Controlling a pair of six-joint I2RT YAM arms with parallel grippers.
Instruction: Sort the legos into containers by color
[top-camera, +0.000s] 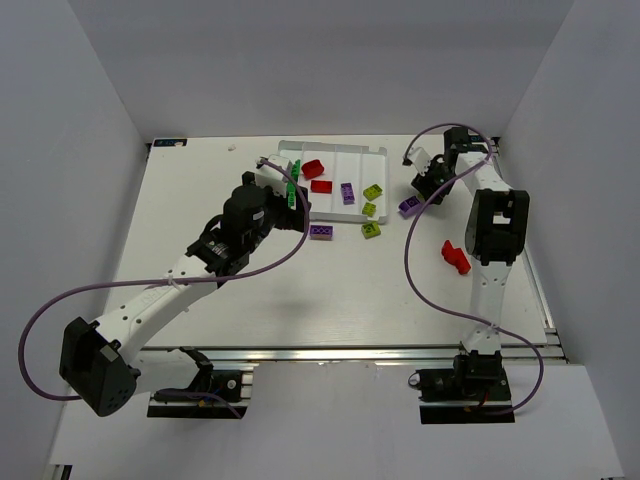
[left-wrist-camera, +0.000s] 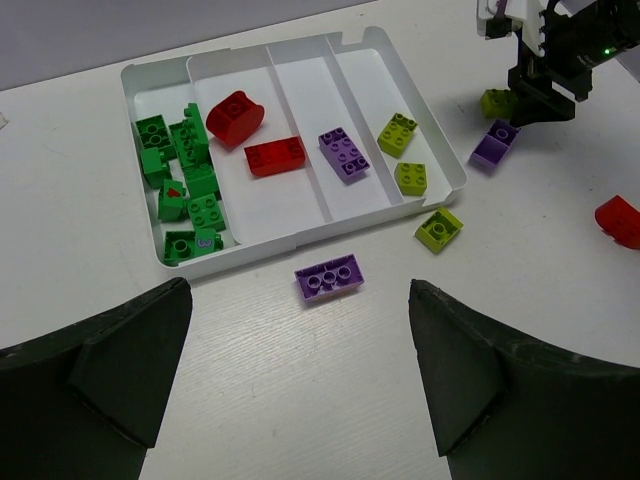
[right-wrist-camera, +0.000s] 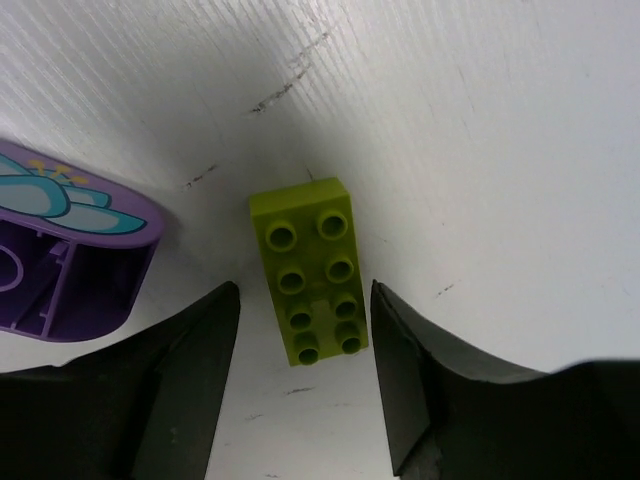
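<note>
Near bench's (top-camera: 300, 290) far-right corner, right hand (right-wrist-camera: 303, 300) sat open astride yellow-green studded plastic brick (right-wrist-camera: 307, 265); left hand (left-wrist-camera: 300, 292) gaped empty.

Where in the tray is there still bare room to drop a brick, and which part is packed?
Bare: the far end of the third compartment, beyond its lone purple brick; the near end of the second compartment, in front of the two red bricks. Crowded: the leftmost compartment, packed with green bricks touching each other.
</note>
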